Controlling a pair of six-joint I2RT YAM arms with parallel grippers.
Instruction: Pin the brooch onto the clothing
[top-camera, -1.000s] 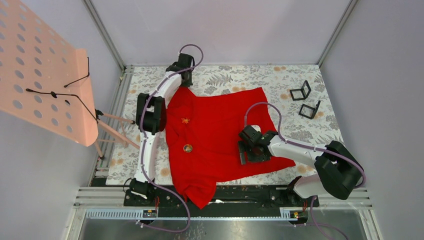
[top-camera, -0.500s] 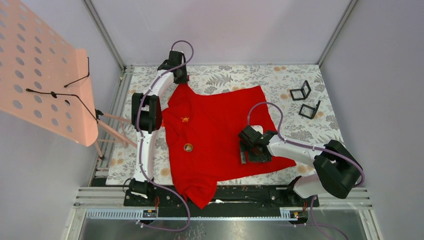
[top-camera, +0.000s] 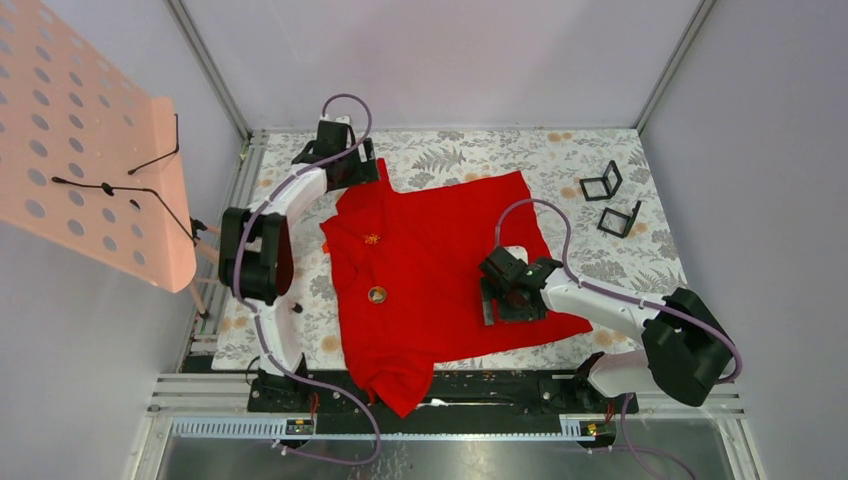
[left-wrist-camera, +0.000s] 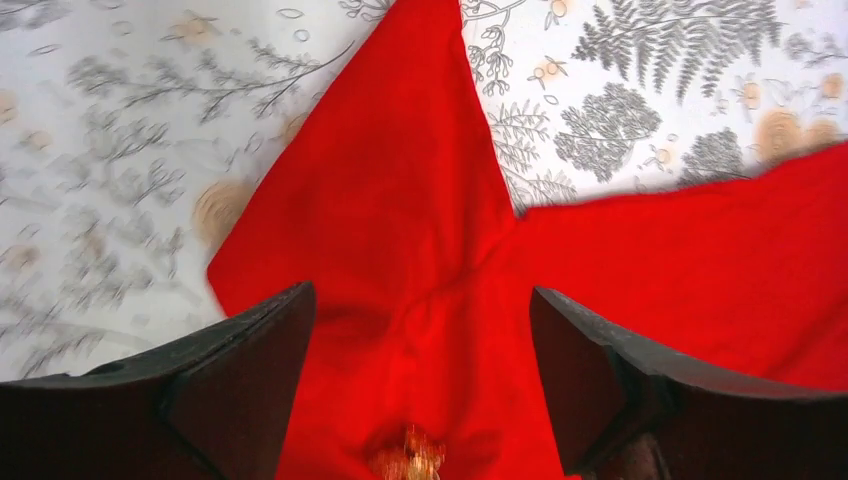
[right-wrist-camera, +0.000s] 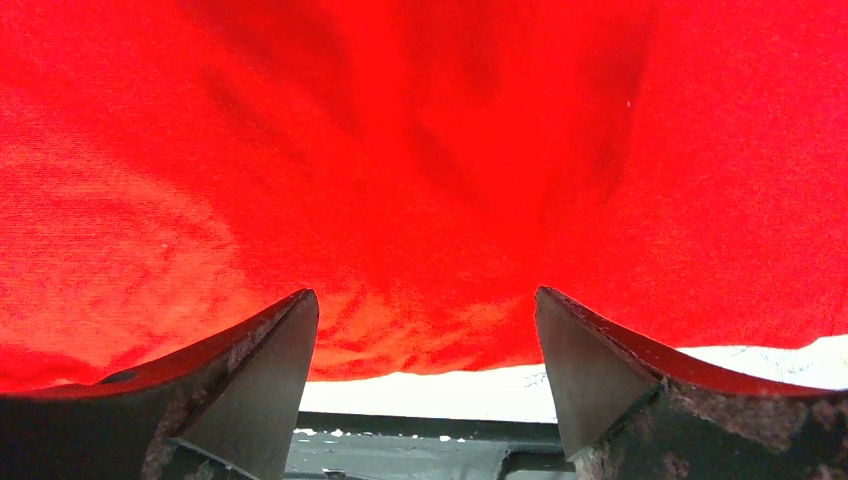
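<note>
We saw the red shirt spread wrinkled over the table's middle, one corner spilling past the near edge, a gold brooch on its left half. The left gripper and right gripper stood with fingers apart over the cloth. The left wrist view cut the brooch off, blurred.
</note>
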